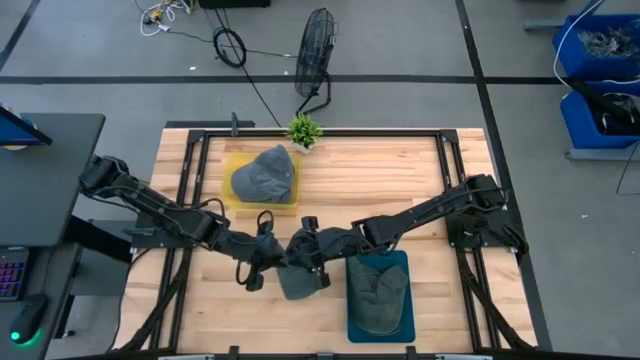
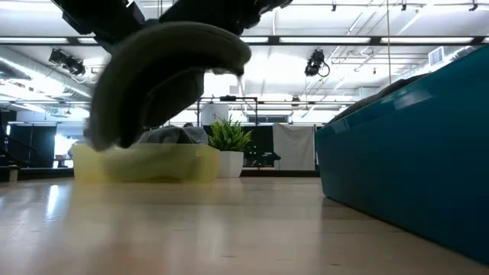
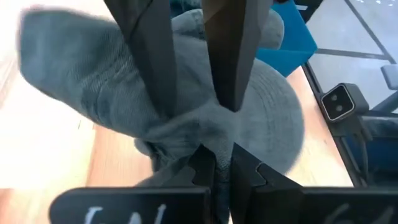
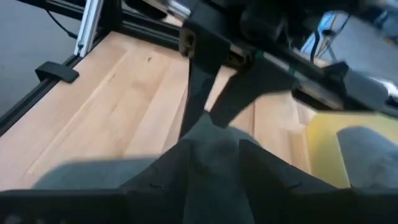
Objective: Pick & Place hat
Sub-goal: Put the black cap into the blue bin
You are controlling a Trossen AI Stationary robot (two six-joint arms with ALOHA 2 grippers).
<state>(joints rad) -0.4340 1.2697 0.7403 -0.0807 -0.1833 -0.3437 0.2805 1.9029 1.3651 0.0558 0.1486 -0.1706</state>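
Carried hat: grey cap (image 1: 296, 280) hangs between the two grippers near the front middle of the table, lifted off the wood; in the low view it fills the upper left, its underside clear of the tabletop (image 2: 164, 84).
Left gripper: at the cap's left edge (image 1: 262, 262); the left wrist view shows its fingers (image 3: 205, 171) pinched nearly closed on a bunched fold of the cap's fabric (image 3: 186, 124).
Right gripper: at the cap's right edge (image 1: 312, 262), facing the left one; in the right wrist view its fingers (image 4: 161, 171) are still part open around the grey cloth (image 4: 211, 152), with the left arm's fingers gripping the same fold from the far side.
Teal bin: just right of the held cap at the front of the table (image 1: 402, 262); a dark grey-green hat (image 1: 378, 300) lies inside it. Its wall fills the right side of the low view (image 2: 405, 153).
Yellow tray: rear left of centre (image 1: 228, 200), holding another grey hat (image 1: 264, 173); seen low as a pale yellow wall (image 2: 145, 164) behind the carried cap.
Small plant: green, in a white pot at the table's rear edge (image 1: 302, 130), just beside the yellow tray.
Table: light wooden planks (image 1: 400, 180) in a black frame.
Floor fan: beyond the table's rear edge (image 1: 316, 40).
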